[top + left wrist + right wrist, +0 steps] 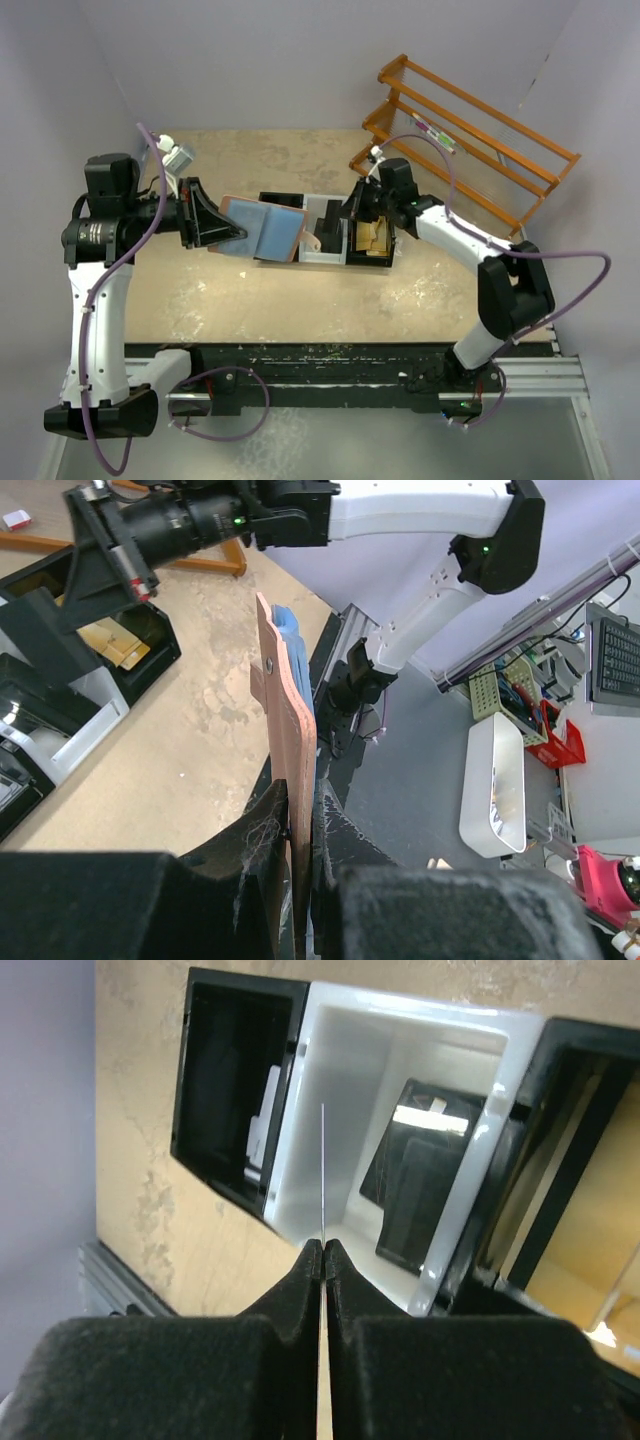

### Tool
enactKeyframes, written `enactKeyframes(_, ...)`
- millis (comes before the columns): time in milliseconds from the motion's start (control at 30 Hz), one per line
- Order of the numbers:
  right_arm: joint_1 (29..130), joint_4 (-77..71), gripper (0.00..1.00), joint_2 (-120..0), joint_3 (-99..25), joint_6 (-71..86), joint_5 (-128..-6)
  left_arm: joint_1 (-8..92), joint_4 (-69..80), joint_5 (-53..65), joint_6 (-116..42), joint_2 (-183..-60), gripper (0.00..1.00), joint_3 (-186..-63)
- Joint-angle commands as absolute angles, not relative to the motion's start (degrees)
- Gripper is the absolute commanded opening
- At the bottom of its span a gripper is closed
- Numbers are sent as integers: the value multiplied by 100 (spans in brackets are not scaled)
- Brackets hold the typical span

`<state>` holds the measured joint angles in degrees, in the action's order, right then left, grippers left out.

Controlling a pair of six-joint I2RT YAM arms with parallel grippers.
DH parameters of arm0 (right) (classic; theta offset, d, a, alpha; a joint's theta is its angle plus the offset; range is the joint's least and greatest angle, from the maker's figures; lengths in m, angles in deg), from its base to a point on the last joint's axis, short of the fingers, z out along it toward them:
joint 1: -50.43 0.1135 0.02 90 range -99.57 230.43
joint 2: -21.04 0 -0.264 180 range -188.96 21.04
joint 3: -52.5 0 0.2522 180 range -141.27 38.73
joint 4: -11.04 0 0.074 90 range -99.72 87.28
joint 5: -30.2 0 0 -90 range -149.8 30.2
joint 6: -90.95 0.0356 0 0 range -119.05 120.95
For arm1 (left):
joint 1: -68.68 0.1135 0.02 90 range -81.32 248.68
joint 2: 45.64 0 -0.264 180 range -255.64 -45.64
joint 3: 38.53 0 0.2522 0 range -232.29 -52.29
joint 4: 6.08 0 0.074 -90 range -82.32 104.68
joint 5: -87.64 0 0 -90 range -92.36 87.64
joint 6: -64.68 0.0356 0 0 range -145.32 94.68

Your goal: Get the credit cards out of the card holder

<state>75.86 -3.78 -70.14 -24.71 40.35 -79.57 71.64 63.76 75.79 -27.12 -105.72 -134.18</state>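
The flat reddish-brown bifold card holder with light blue lining (270,230) is off the sandy table (200,290), left of centre. It is spread open and stands on edge in the left wrist view. The left claw (238,235) is clamped on its left edge. It looks soft and floppy, so a grip near the fold would probably steady it best.

The right claw (323,1255) is pinched fully closed on one thin pale credit card (322,1160), seen edge-on over the white plastic tray (300,1110). Such a card is likely light, stiff but springy, and slick. Holding it well in from a short edge should stop it pivoting.

Counted:
- **Card holder:** one.
- **Cards:** one in the claw. Something pale lies in the left black tray (190,1060), perhaps more cards, but I cannot tell how many.
- **Trays:** three in a row.
- **Flat black pouch (420,1170):** one, in the white tray.
- **Tan-yellow paper pieces (372,238):** in the right black tray (392,250), number unclear.
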Motion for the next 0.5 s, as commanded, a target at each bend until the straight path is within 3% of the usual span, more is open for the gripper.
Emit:
enactKeyframes(0,7859,-328,0,-7427,-3081,3829,-7414,7149,6313,7755,-2560,-10478,2,-13646)
enactKeyframes(400,8150,-313,0,-8140,-3170,3801,-6861,7149,5919,7967,-3034,-10386,2,-13658)
enactKeyframes(467,8205,-413,7,-8153,-3226,3728,-6762,7149,5789,8043,-3196,-10370,2,-13646)
